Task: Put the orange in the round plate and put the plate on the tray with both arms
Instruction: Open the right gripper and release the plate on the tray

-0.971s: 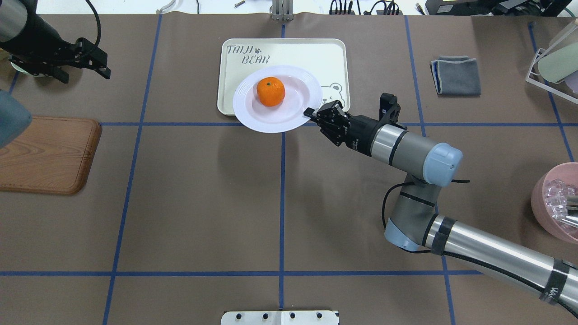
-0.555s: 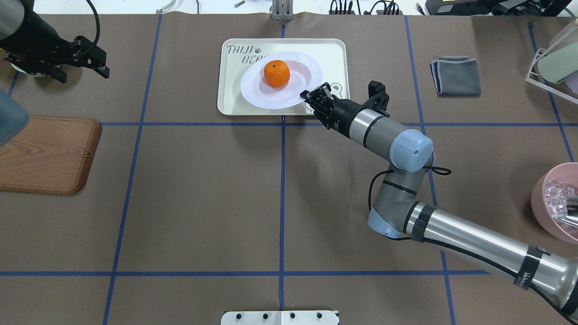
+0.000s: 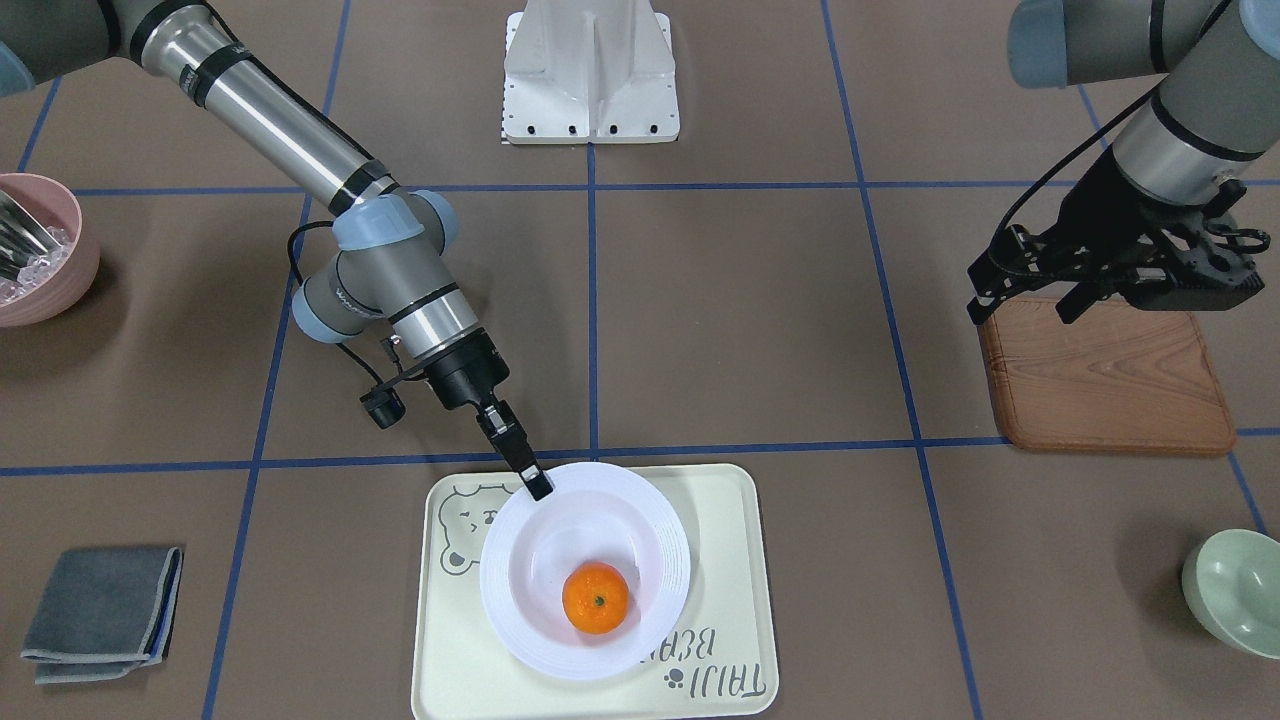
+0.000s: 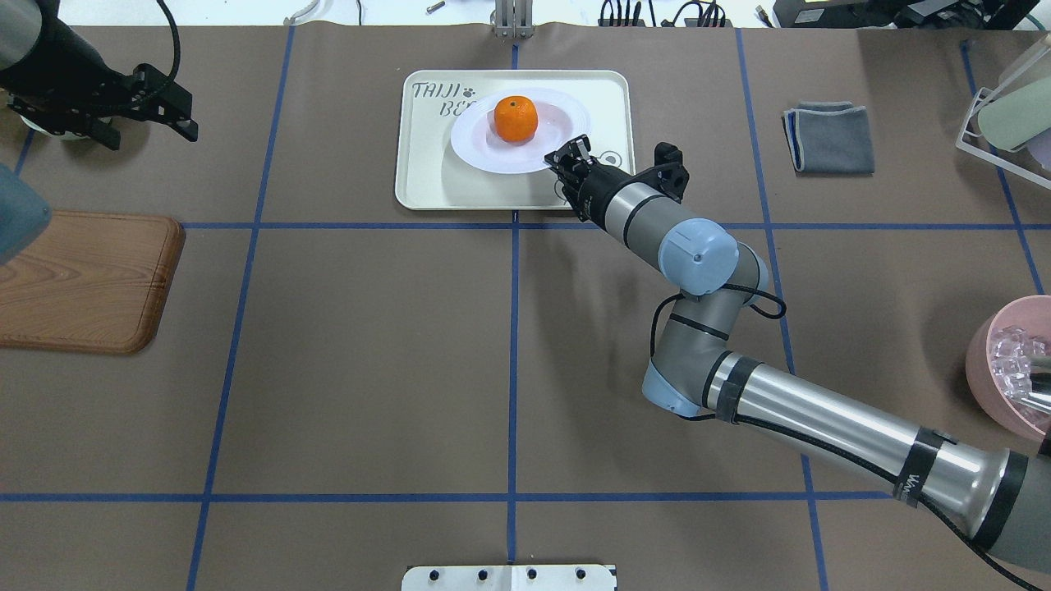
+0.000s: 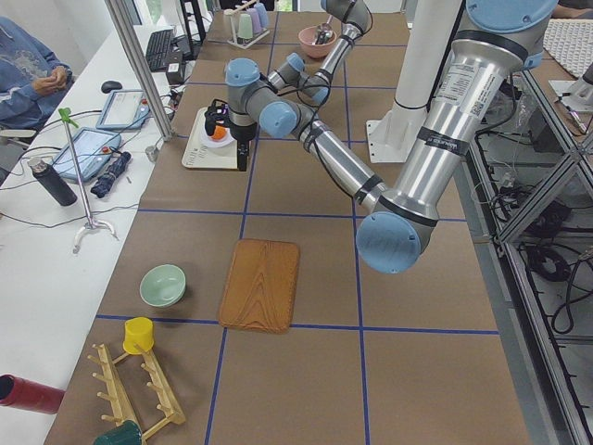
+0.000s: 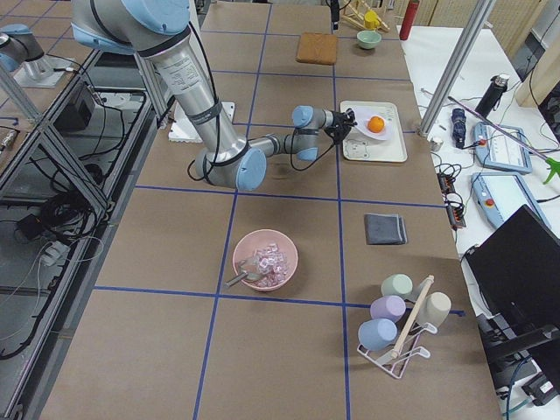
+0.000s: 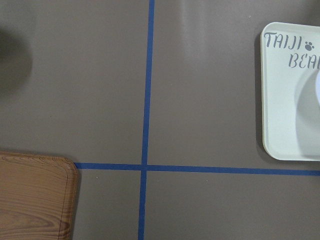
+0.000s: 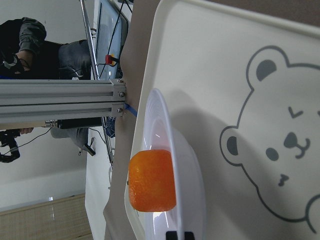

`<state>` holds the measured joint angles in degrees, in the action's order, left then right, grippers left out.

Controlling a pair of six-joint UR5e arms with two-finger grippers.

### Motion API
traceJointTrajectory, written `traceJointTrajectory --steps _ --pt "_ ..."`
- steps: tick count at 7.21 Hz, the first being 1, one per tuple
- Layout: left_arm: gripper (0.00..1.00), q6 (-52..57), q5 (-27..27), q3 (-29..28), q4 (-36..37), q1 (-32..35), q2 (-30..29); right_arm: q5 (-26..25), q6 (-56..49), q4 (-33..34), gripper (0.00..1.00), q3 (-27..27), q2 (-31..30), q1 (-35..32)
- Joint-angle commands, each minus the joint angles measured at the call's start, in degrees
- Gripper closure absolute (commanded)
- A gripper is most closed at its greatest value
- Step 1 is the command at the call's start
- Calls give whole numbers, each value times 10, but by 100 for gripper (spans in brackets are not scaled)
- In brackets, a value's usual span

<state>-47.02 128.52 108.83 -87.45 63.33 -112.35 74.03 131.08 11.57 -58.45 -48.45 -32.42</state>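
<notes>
The orange (image 4: 516,118) lies in the round plate (image 4: 493,152), also seen from the front as the orange (image 3: 595,598) in the plate (image 3: 530,560). My right gripper (image 4: 566,156) is shut on the plate's near right rim and holds it over the tray (image 4: 419,176); a shadow falls on the tray beneath it. In the right wrist view the plate (image 8: 187,170) hovers edge-on beside the bear face on the tray (image 8: 225,65), the orange (image 8: 151,180) inside. My left gripper (image 4: 148,131) hangs open and empty at the far left, far from the tray.
A brown wooden board (image 4: 82,279) lies at the left edge. A folded grey cloth (image 4: 829,135) sits right of the tray, a pink bowl (image 4: 1006,369) and a cup rack (image 4: 1006,107) further right. A pale green bowl (image 3: 1235,590) sits beyond the board.
My right arm has carried the plate with the orange away from the robot, from the tray's near edge to over its middle. The left gripper has hardly moved.
</notes>
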Motion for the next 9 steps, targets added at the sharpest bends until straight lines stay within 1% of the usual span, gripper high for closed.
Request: traceJointTrajectory --steps 1,2,3,4,5,6,7,8,9 --pt "2 0 0 2 0 0 0 -5 7 6 100 7 7 2" --pt "2 0 0 3 0 0 0 -5 8 6 1 5 6 2" --pt "2 0 0 3 1 0 0 -3 4 6 0 -3 5 3" --pt "2 0 1 5 1 2 -1 0 -1 6 0 -45 -20 9" --pt "2 0 1 5 1 3 -1 0 -20 6 0 -110 -57 22" --pt "2 0 1 4 1 4 -1 1 -30 7 0 -174 -104 48" --pt "2 0 1 4 1 5 0 1 -37 7 0 -219 -139 65" --pt "2 0 0 3 1 6 0 6 -63 7 0 -244 -163 67" --pt "2 0 0 2 1 6 0 56 -160 7 0 -262 -195 61"
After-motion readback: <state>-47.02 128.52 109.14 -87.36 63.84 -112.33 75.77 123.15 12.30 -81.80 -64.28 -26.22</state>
